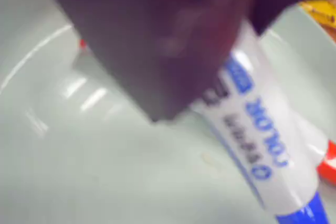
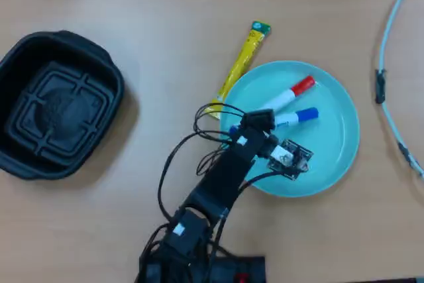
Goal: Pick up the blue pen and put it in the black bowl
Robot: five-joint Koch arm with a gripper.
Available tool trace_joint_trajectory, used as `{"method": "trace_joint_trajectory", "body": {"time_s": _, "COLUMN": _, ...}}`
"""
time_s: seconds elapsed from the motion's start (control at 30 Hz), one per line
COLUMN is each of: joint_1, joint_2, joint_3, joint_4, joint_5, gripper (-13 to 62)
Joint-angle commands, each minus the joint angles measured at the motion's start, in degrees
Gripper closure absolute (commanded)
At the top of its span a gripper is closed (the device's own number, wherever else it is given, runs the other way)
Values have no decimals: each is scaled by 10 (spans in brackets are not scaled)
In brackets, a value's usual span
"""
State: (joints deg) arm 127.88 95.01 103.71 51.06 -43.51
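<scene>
In the overhead view the arm reaches up from the bottom edge toward one o'clock, and its gripper (image 2: pixel 265 127) hangs over the left part of the round teal plate (image 2: pixel 338 157). Two markers lie side by side on that plate, both slanting toward two o'clock. The blue pen (image 2: pixel 297 117) is the lower one, its blue cap pointing to the plate's right half and its other end peeking out left of the gripper head. The red-capped marker (image 2: pixel 289 95) lies just above it, close alongside; whether the two touch cannot be told from here.

The wrist view is blurred and very close. A dark jaw fills the upper middle of it and lies against the blue pen (image 1: pixel 262 135), whose white barrel with blue print runs from under the jaw toward five o'clock, ending in blue at the bottom edge. Only this one jaw shows clearly, so I cannot tell whether the fingers are spread, closed, or clamped on the barrel; it looks as if the pen sits right at the jaw, perhaps between the two. A bit of the red-capped marker (image 1: pixel 328 163) shows at the right edge.

The black bowl (image 2: pixel 13 64) stands at nine o'clock from the plate, well apart. A yellow sachet (image 2: pixel 242 64) lies at eleven o'clock beside the plate's rim. A pale cable (image 2: pixel 391 31) curves along the right edge.
</scene>
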Motion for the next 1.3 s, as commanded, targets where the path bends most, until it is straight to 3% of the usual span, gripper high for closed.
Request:
{"method": "trace_joint_trajectory", "body": {"time_s": 0.0, "joint_1": -3, "joint_2": 41, "joint_3": -28, "joint_4": -18, "joint_5": 7, "gripper": 554}}
{"method": "trace_joint_trajectory", "body": {"time_s": 1.27, "joint_1": -174, "joint_2": 403, "joint_3": 89, "joint_4": -14, "joint_5": 106, "gripper": 554}}
